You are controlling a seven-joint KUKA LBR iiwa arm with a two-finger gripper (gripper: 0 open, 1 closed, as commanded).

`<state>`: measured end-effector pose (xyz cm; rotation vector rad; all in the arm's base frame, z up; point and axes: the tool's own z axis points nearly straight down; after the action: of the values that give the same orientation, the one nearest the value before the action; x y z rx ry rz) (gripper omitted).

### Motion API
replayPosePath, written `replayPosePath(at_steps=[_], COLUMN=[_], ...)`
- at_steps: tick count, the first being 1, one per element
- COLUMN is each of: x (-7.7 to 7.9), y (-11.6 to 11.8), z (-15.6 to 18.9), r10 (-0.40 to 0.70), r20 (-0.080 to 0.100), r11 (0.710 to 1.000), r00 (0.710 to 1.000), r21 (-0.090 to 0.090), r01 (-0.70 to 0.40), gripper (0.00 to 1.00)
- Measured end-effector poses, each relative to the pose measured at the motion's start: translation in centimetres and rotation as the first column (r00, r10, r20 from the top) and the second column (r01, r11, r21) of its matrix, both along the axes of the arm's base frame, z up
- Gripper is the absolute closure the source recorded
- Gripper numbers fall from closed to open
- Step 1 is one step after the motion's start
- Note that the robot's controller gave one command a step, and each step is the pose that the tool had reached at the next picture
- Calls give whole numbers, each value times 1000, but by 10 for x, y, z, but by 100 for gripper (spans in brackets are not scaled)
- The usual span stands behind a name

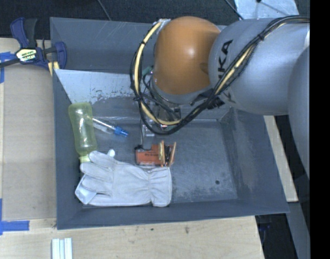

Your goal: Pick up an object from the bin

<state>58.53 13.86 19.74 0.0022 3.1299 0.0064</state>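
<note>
Rust-orange blocky object (150,156) lies in the middle of the grey metal bin (235,166), against the white fabric glove (124,186). The end effector (148,137) hangs just above it, and I cannot tell whether it is spread or closed. The grey arm (262,63) reaches down from the right.

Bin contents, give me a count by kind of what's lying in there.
White glove: 1
Yellow-green clear bottle: 1
Clear pen-like stick with blue tip: 1
Small orange-brown thing: 1
Total: 4
</note>
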Motion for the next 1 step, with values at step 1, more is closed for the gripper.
replayPosePath(at_steps=[1], x=[-7], y=[-21], z=[-63], r10=[69], r20=[-6], r11=[998], r00=[998], r21=[-4], r01=[-69], gripper=[0])
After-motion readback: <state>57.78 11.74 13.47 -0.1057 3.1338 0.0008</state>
